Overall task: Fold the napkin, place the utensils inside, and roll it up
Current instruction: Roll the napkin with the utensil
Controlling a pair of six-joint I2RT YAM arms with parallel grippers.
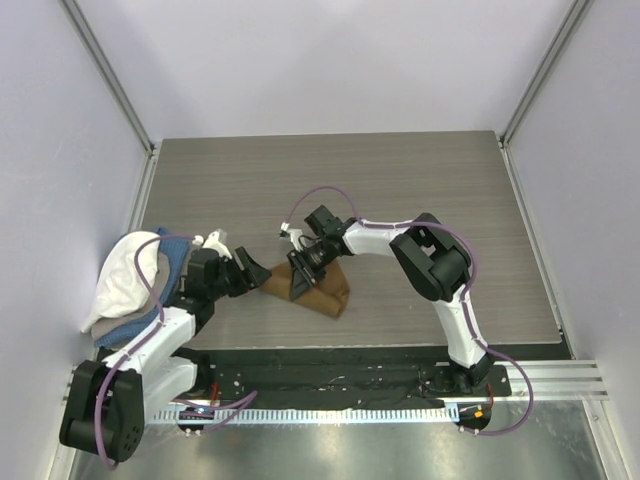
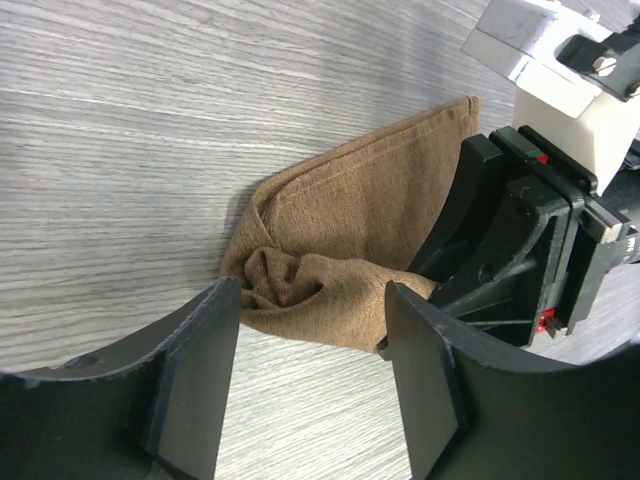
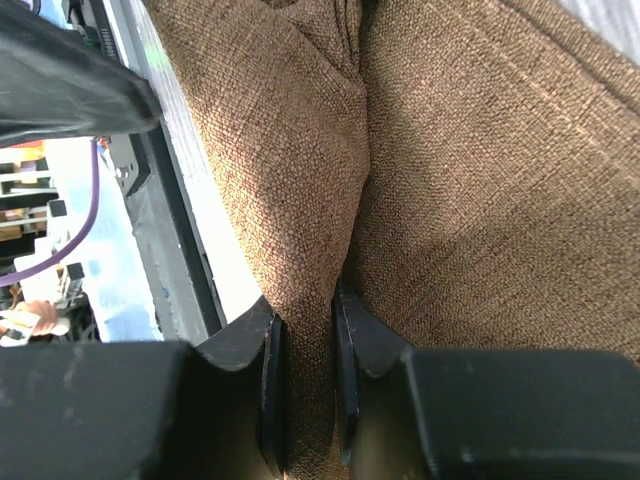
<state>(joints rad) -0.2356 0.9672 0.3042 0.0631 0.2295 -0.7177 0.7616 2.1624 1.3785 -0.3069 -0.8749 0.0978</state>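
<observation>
My right hand (image 3: 305,335) was clamped shut on the napkin (image 3: 480,150); in its wrist view the two dark fingers (image 3: 272,390) pinched a raised ridge of the tan weave between them, with only a sliver of cloth showing in the gap; the rest of the fabric spread up and to the right, filling most of that view. From above, that hand sat on the middle of the napkin, and a purple cable (image 1: 318,190) looped over it.

My left hand (image 2: 312,300) was open; its fingers stood well apart, one on each side of a crumpled corner of the napkin, the tips just beside the bunched cloth, though I could not tell whether they touched it. In that wrist view the napkin lay folded into a rough triangle on the grey wood-grain counter (image 1: 420,190); a stitched hem ran along its upper edge, and the right hand's black frame sat against its right side.

The napkin lay near the middle of the counter, toward the near edge, between the two hands; it was a creased, doubled-up heap rather than a flat sheet. Left of it, a white cloth (image 1: 128,280) was piled on a blue cloth (image 1: 175,250) at the counter's left edge, apart from the napkin.
</observation>
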